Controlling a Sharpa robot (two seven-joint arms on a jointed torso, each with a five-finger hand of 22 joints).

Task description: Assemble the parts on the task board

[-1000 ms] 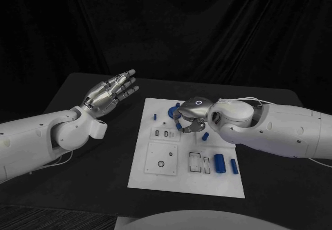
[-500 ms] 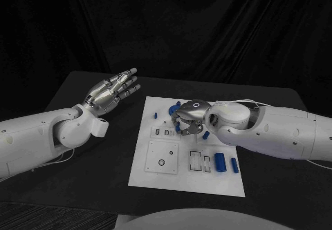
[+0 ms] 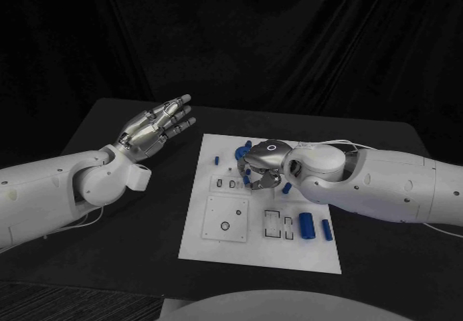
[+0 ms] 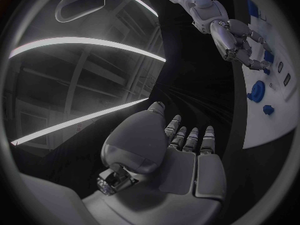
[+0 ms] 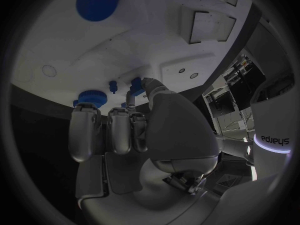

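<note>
Task board (image 3: 290,257) status, quick look: sits in the middle of the black table (image 3: 386,254), and reads as early-to-middle in the job at best.

Done so far, as a guess: maybe the big blue disc (image 5: 97,1) and the smaller blue round part (image 5: 94,96) at the far end of the board, plus a small blue peg (image 3: 216,160) near the far left corner. Look seated, but can't swear to it from up here.

Left to do: plenty. Two loose pieces lying flat near the near right corner, a fat blue cylinder (image 3: 307,226) and a thinner blue bar (image 3: 326,229) just beside it. Right next to those, a pair of empty rectangular slots (image 3: 280,226) (probably where they go). Also a square inset plate (image 3: 227,219) with bare holes, and another blue piece (image 3: 286,188) lying by the right wrist.

Right hand (image 3: 262,164) hovers low over the far-middle of the board, fingers (image 5: 119,127) curled down and close together. Small blue stub (image 5: 135,85) right at the thumb tip, but can't tell whether pinched or just touched.

Left hand (image 3: 154,126) up in the air off the board's left side, well apart from it, fingers (image 4: 187,137) straight and holding nothing. Not helping at this point.
</note>
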